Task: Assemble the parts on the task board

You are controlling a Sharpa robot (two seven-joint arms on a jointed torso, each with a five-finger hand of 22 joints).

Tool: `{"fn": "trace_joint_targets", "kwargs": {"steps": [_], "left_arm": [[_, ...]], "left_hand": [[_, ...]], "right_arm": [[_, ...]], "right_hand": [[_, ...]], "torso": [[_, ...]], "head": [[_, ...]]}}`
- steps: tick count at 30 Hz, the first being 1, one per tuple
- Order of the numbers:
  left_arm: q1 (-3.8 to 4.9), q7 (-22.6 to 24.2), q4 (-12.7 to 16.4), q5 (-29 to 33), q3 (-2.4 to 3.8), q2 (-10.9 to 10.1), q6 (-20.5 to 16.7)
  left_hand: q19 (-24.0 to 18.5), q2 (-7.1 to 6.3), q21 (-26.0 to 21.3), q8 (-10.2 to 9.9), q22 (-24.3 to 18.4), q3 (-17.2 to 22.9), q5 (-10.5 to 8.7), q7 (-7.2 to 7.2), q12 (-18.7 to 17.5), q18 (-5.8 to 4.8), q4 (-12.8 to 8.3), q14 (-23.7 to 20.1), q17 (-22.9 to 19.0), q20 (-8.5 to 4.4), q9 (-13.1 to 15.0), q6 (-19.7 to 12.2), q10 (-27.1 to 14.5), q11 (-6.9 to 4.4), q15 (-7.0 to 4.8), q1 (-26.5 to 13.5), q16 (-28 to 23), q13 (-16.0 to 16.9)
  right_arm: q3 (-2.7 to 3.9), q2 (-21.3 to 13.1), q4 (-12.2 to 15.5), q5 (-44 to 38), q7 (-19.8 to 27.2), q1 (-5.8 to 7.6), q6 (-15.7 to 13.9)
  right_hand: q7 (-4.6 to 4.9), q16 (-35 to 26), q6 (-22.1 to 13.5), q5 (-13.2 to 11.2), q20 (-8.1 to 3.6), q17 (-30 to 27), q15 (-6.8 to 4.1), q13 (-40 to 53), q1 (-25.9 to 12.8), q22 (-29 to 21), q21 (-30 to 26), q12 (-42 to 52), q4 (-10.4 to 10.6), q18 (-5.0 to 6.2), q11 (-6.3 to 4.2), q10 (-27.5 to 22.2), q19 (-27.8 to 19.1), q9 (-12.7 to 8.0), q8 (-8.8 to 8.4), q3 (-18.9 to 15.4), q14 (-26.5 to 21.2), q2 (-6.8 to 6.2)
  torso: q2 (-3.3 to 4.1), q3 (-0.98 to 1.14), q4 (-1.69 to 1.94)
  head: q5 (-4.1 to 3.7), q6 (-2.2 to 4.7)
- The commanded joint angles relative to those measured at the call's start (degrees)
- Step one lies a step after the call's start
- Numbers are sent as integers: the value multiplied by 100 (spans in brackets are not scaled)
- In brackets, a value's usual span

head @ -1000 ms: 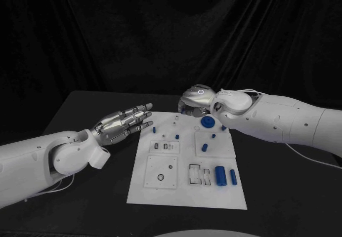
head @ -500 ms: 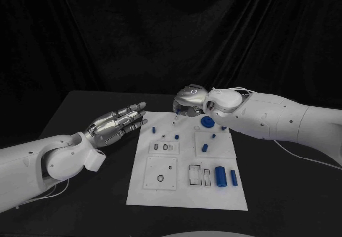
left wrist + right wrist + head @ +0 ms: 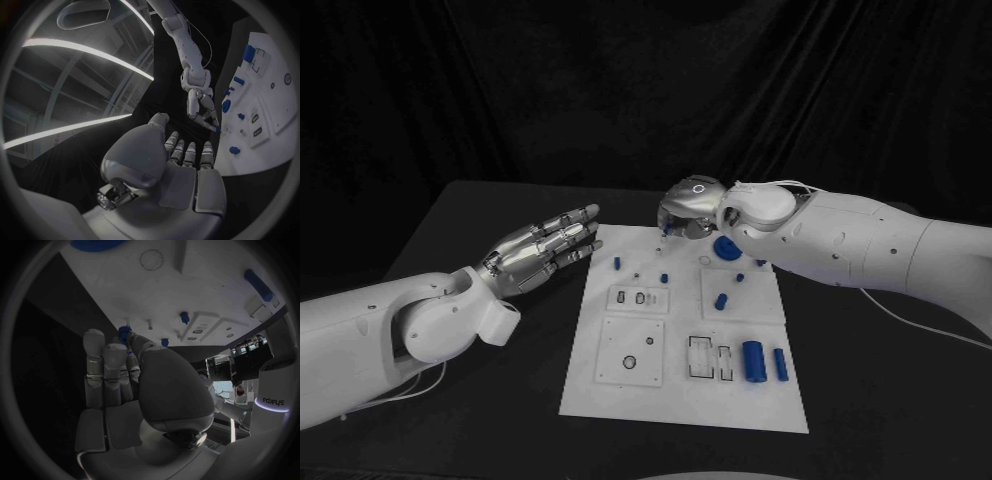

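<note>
Pinching small blue part (image 3: 123, 333): right hand (image 3: 689, 205), fingertips hidden | left hand (image 3: 541, 249) spread, empty

A black curtain (image 3: 646, 90) hangs in folds behind the black desk (image 3: 473, 215) and closes off the whole back of the scene. In the left wrist view, long bright light strips (image 3: 87, 50) run across a dark ceiling. In the right wrist view, dark racks (image 3: 253, 357) stand in a lit room.
</note>
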Motion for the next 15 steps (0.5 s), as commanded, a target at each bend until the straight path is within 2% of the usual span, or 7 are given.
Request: {"fn": "trace_joint_targets", "kwargs": {"steps": [1,3,4,9,11,15], "left_arm": [[7,123,26,6,6,-2,-24],[7,122,30,6,6,-3,-24],[7,122,32,6,6,-3,-23],[7,110,30,6,6,4,-8],[7,100,27,6,6,7,-2],[7,88,28,6,6,6,5]], "left_hand": [[7,-21,-16,7,1,14,17,38,29,44,-25,14,0,-4,9,44,0,-40,-33,-49,0,1],[7,-21,-16,7,1,14,17,38,29,44,-25,14,0,-4,9,44,0,-40,-33,-49,0,1],[10,-19,-14,12,3,17,17,44,29,44,-25,15,0,-1,11,50,-1,-37,-29,-52,0,0],[10,-19,-14,12,3,17,17,44,29,44,-25,15,0,-1,11,50,-1,-37,-29,-52,0,0],[10,-19,-14,12,3,17,17,44,29,44,-25,15,0,-1,11,50,-1,-37,-29,-52,0,0],[11,-10,-14,22,3,24,19,56,35,44,-26,17,1,6,14,66,-1,-27,-20,-58,3,2]], "right_arm": [[4,8,-24,-6,-103,-30,58],[4,13,-34,-6,-126,-40,71],[4,17,-39,-6,-142,-46,75],[4,35,-71,-6,-198,-77,51],[4,44,-93,-6,-211,-95,30],[4,66,-141,-6,-232,-133,-35]], "right_hand": [[-11,31,-43,15,37,4,36,7,47,2,18,-24,10,-74,-163,181,-4,-5,-23,35,-20,-32],[-11,31,-43,15,37,4,36,7,47,2,18,-24,10,-74,-163,181,-4,-5,-23,35,-20,-32],[-11,31,-43,15,37,4,36,7,47,2,18,-24,10,-74,-163,181,-4,-5,-23,35,-20,-32],[-10,16,-50,34,37,-18,36,5,47,-9,5,-45,12,-69,-154,162,-19,-5,-33,44,-27,-35],[-10,15,-50,35,37,-20,36,4,46,-6,7,-47,13,-69,-153,159,-19,-5,-34,45,-28,-35],[-8,9,-64,39,38,-26,35,4,36,-7,3,-60,20,-67,-148,149,-27,-7,-46,47,-32,-39]], "torso": [[-5,-6,4],[-9,-7,7],[-11,-8,24],[-14,4,42],[-16,2,49],[-25,-3,42]], "head": [[-15,13],[-32,16],[-48,-1],[-64,-21],[-69,-25],[-57,-29]]}}
